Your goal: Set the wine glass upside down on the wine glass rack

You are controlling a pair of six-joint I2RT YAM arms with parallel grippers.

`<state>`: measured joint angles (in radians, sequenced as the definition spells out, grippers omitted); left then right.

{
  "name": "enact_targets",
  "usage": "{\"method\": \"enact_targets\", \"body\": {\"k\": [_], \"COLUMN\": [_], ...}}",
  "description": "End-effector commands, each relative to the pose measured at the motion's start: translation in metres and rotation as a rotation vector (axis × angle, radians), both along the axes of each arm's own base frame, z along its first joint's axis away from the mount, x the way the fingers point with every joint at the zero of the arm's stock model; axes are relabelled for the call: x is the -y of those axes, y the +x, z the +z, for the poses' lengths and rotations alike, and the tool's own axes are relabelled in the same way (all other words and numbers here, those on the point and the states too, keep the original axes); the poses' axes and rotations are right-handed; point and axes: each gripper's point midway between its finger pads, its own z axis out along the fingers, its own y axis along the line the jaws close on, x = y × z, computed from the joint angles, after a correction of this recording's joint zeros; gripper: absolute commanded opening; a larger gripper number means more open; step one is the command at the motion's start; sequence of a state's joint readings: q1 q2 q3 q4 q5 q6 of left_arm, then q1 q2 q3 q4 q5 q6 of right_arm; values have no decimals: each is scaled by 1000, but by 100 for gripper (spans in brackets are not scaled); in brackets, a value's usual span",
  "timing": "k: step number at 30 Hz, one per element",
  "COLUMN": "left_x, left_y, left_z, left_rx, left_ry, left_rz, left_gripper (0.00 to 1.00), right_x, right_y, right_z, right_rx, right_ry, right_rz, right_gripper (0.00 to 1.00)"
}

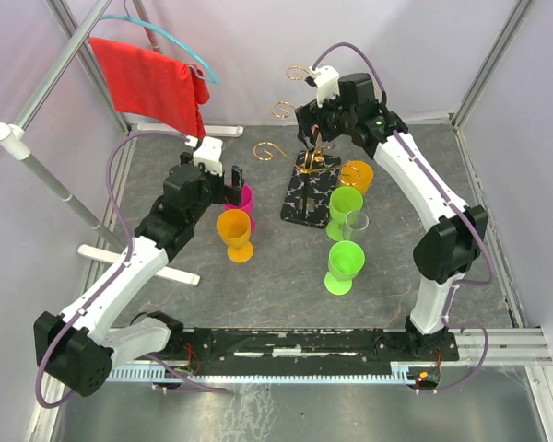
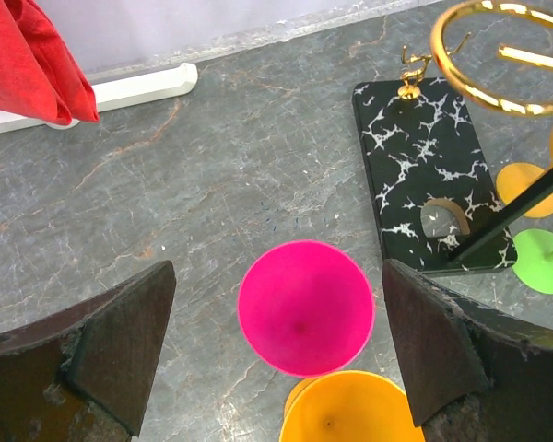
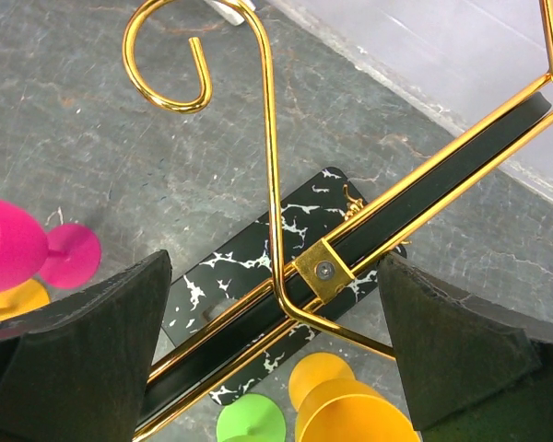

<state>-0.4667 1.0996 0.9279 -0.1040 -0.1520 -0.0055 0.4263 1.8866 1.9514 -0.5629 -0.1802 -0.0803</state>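
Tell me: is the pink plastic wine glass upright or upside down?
Upright: the left wrist view looks into the open bowl of the pink plastic wine glass.

The gold wire wine glass rack [image 1: 304, 195] stands upright on its black veined base, the pink wine glass [image 2: 304, 307] upright nearby.

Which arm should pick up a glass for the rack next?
Left. The left gripper hangs open directly over the pink glass. The right gripper sits open up among the wine glass rack wires.
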Motion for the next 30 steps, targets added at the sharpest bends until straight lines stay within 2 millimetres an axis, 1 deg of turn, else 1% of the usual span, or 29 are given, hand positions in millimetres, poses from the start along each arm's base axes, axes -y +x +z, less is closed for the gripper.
{"method": "enact_targets", "body": {"k": [1,2,6,10,13,19,22,27,30], "left_x": [-2,-2,-4,-7,-14,-22,-25,-27,-27], "left_y": [-5,-6,-9,-14,-17,-18,-18,-17,-15], "left_z": [23,24,29,36,42,39,39,43,47], "left_rx": [50,51,53,62,78,64,60,41,32], "left_ry": [-73,-75,-83,-86,-78,-46,-39,-8,3], "left_rz": [16,19,22,26,45,79,93,99,106], "left_gripper": [99,99,99,99,99,99,99,99,99], "right_x": [-14,-15,-22,-27,-33,-40,-34,-20,-13], "right_y": [-62,-68,-88,-106,-120,-143,-142,-128,-126], "right_z": [-32,-36,-39,-36,-35,-36,-31,-9,-2], "right_rx": [-181,-190,-193,-176,-170,-176,-155,-76,-45], "right_ry": [-33,-38,-43,-24,-18,-17,-22,-22,-32], "right_rz": [124,136,177,217,250,291,251,134,107], "right_gripper": [100,100,100,100,100,100,100,100,100]}}
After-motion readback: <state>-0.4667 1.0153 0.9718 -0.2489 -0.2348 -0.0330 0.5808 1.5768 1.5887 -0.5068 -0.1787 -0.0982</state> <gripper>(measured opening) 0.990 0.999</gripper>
